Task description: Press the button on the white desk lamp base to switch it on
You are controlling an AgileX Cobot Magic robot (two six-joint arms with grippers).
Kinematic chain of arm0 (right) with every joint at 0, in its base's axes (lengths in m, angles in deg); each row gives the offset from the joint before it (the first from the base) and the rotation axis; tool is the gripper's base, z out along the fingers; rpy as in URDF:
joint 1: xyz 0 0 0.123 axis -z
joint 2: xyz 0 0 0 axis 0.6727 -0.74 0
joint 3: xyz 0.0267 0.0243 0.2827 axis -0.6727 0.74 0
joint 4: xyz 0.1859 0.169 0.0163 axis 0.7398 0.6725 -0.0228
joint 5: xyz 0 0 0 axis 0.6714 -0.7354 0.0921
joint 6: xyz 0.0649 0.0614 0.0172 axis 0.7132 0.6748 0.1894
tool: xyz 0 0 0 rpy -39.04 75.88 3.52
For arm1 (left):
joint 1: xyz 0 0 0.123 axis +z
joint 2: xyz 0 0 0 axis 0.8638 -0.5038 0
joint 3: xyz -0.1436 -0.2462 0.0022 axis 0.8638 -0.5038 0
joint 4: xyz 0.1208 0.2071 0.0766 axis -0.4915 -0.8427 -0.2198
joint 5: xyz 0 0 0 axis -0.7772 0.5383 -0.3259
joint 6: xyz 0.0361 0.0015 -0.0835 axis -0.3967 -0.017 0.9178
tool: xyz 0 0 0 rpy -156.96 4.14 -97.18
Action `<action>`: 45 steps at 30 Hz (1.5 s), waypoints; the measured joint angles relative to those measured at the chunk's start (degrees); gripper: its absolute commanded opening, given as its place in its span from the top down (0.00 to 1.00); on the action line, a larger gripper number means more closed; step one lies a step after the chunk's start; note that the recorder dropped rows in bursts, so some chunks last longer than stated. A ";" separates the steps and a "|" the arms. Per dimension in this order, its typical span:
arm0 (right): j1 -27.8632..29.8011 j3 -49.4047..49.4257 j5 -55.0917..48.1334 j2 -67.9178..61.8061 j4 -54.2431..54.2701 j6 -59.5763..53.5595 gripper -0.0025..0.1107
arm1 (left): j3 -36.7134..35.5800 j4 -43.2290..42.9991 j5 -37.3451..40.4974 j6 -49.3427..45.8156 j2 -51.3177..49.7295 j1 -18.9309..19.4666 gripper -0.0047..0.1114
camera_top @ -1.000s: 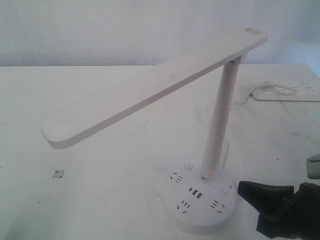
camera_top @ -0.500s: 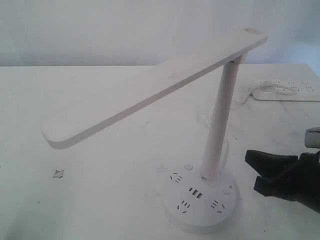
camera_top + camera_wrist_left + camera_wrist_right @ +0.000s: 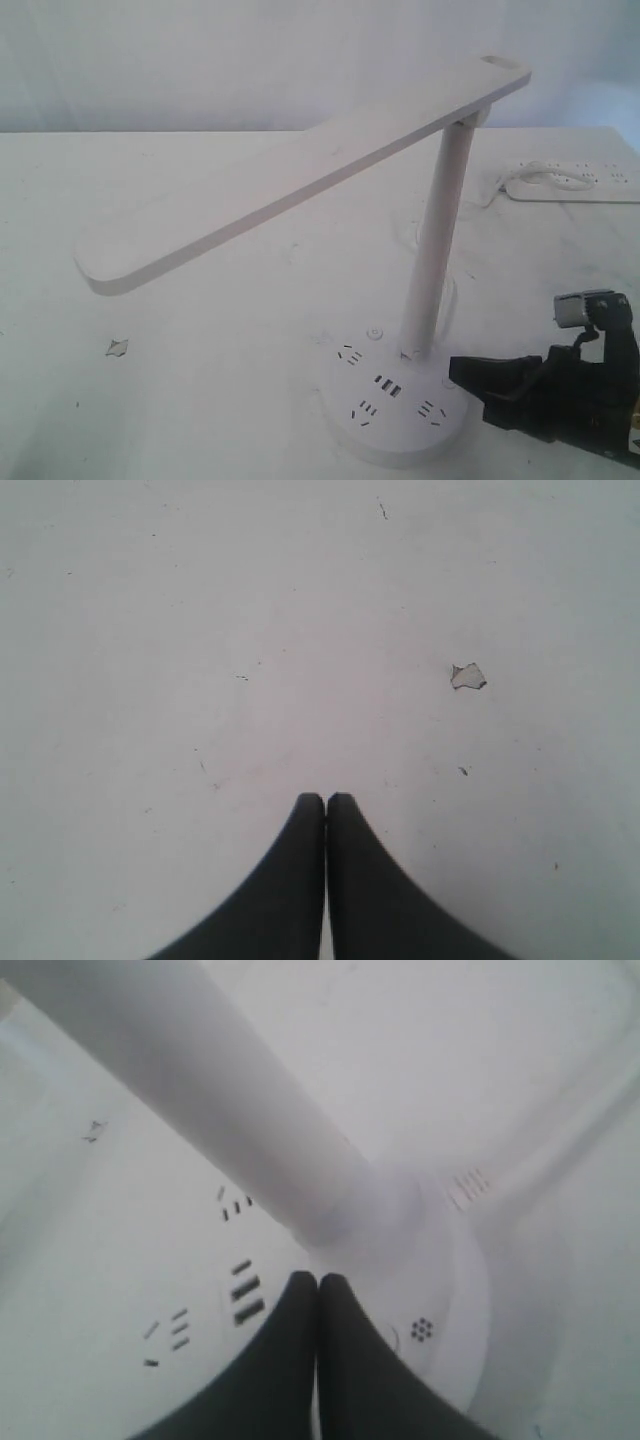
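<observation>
White surface (image 3: 200,340) holds the white desk lamp base (image 3: 395,415), and the right gripper (image 3: 455,368), its tips closed together, rests at the button (image 3: 388,1338), yet the white desk lamp (image 3: 300,185) appears unlit.

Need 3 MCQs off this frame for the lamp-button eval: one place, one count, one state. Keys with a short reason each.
1. In the exterior view, where is the tip of the right gripper relative to the white desk lamp base?
A. at its right edge
B. at its left edge
C. at its centre

2. How many socket slot groups does the base show?
A. two
B. three
C. five

3. What state is the left gripper in?
A. shut, holding nothing
B. wide open
C. shut on a cable

Key:
1 A: its black fingers overlap the base's right rim.
2 B: three groups surround the USB row.
3 A: the left wrist view shows the fingers together over bare table.
</observation>
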 measured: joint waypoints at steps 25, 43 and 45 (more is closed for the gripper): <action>0.00 -2.45 -4.63 -0.09 -0.39 0.21 0.98 | 0.00 0.00 0.00 0.00 0.00 0.00 0.96; -5.82 -2.45 -5.09 -0.09 1.71 -2.77 0.98 | 0.00 0.00 0.00 0.00 0.00 0.00 0.96; -6.06 -2.45 -6.42 -0.09 3.41 -3.21 0.98 | 0.00 0.00 0.00 0.00 0.00 0.00 0.96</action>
